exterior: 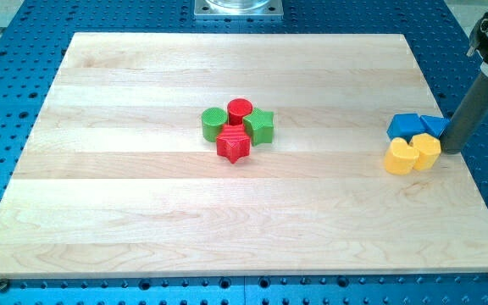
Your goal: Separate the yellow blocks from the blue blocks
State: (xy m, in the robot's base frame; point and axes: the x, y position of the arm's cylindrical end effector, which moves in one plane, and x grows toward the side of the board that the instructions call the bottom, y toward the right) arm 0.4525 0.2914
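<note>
No separation is yet seen: the two yellow blocks (412, 154) are pressed against the two blue blocks (417, 126) near the board's (227, 220) right edge, touched by my tip (451, 150), which grips nothing.

A pale wooden board (142, 212) lies flat on a blue perforated bench (24, 51). Near the board's middle sits a tight cluster of four blocks: a green cylinder (213, 124) on the view's left, a red cylinder (240, 110) at the top, a green star (260, 126) on the right and a red star (233, 145) at the bottom, all touching or nearly so. By the right edge is a second cluster: a blue block (405, 125) and a second blue block (435, 125) side by side, with a yellow heart (399, 157) and a yellow block (426, 151) pressed just below them.
</note>
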